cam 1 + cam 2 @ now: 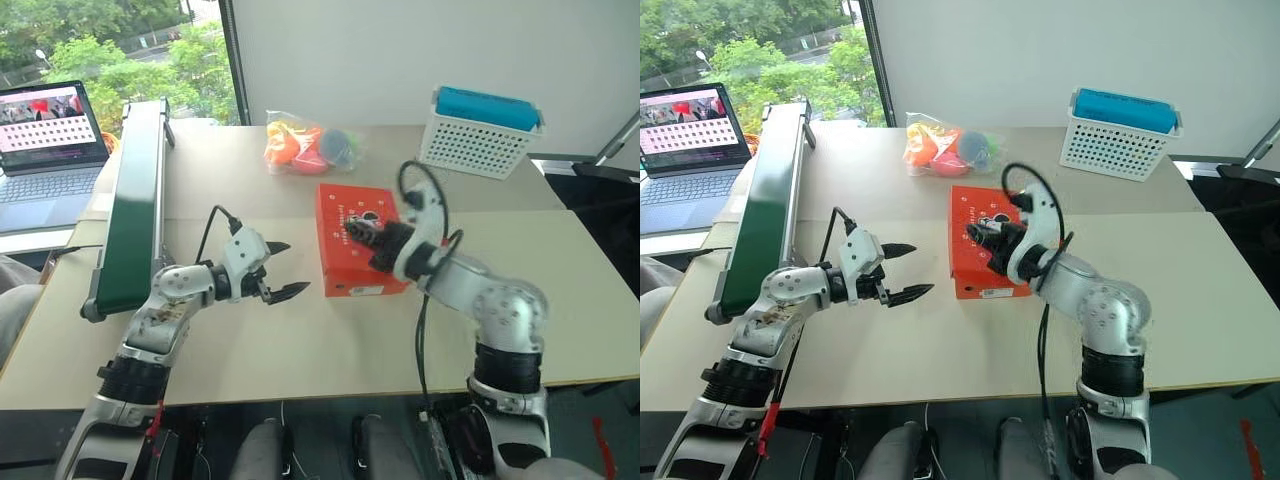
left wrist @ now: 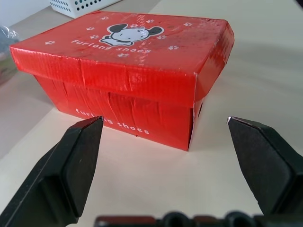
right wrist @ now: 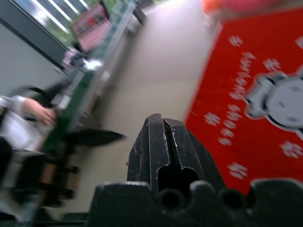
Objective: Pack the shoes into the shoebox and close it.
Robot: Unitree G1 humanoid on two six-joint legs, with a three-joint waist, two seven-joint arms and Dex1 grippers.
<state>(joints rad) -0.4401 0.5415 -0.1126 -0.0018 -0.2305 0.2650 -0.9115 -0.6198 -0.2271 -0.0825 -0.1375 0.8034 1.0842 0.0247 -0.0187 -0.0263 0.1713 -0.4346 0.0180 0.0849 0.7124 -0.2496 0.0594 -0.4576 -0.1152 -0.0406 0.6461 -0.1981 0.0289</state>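
Observation:
The orange-red shoebox (image 1: 355, 228) stands in the middle of the table with its lid down; the lid (image 2: 128, 40) carries a cartoon dog and white print. The shoes are hidden. My left gripper (image 1: 283, 268) hangs open just left of the box, level with its side, nothing between its fingers (image 2: 78, 156). My right gripper (image 1: 356, 231) is shut and empty, hovering over the lid near the box's front half, pointing toward the left gripper. In the right wrist view its shut fingers (image 3: 163, 146) sit above the lid (image 3: 251, 109).
A clear bag of orange and blue toys (image 1: 305, 146) lies behind the box. A white perforated basket with a teal top (image 1: 482, 130) stands at the back right. A green conveyor (image 1: 135, 200) runs along the left edge beside a laptop (image 1: 48, 150).

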